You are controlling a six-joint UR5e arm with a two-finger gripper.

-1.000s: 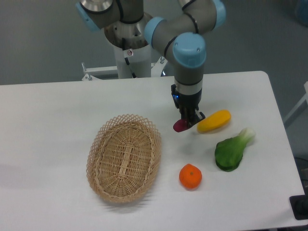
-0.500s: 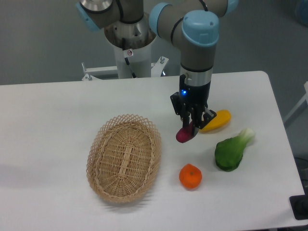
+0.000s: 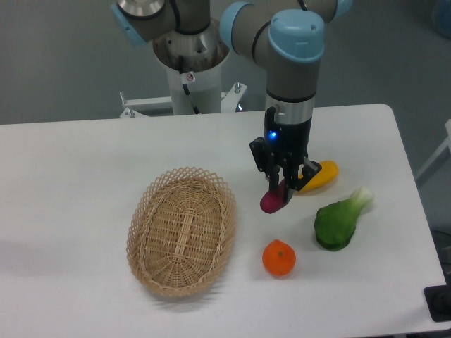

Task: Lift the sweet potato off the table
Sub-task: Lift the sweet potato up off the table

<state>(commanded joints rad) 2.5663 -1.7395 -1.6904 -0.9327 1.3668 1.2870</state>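
Observation:
The sweet potato is a small dark reddish-purple tuber. It hangs tilted between the fingers of my gripper, which is shut on it and holds it well above the white table. Its lower end shows below the fingers; its upper part is hidden by them. The gripper points down at a slant, just left of the yellow oblong vegetable.
A wicker basket lies to the left of the gripper. A round orange fruit sits in front of it. A green leafy vegetable lies at the right, near the table's right edge.
The gripper has risen with the sweet potato shut in it, lifting it off the table and shifting slightly toward the front. The other things have not moved.

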